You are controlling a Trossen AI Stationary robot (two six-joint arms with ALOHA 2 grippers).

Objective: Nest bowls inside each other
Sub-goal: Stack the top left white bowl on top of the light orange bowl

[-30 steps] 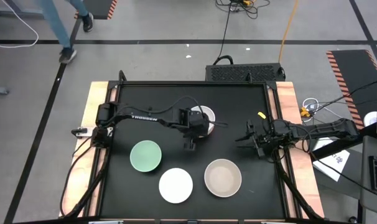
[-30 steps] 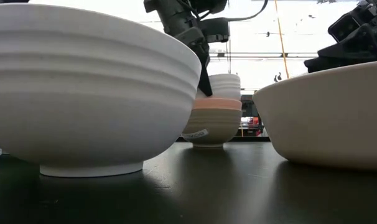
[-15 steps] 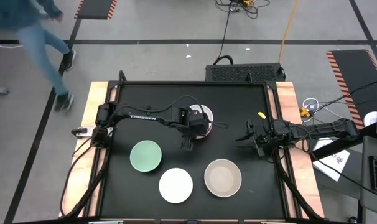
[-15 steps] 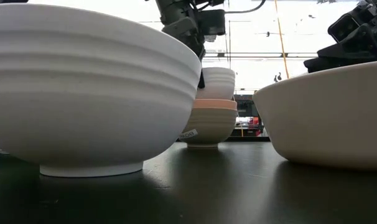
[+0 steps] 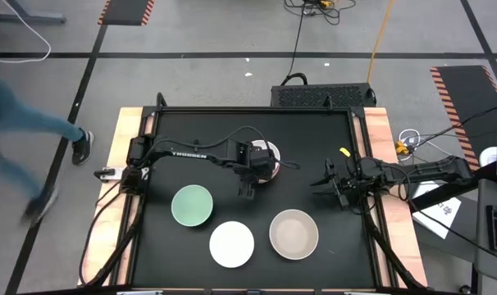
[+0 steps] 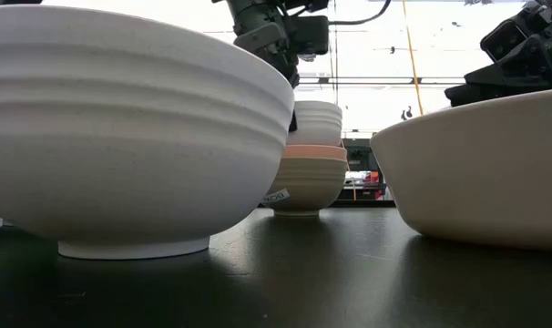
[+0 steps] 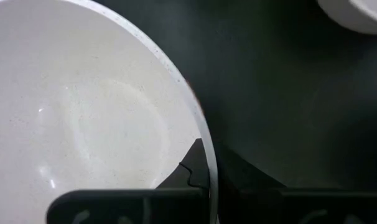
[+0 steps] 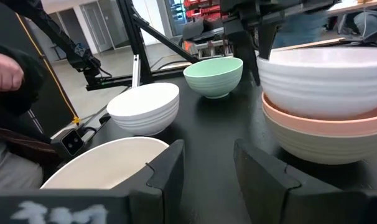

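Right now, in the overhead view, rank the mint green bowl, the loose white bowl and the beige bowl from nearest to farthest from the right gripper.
From the right gripper, at the table's right side:
1. Beige bowl, front right.
2. White bowl, front middle.
3. Mint green bowl, left of centre.

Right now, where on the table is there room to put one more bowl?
Bare black top runs along the far edge behind the stack, and between it and the right gripper. The near side is crowded: green bowl, white bowl, beige bowl.

white "TROSSEN" lettering on left arm [image 5: 189, 155]
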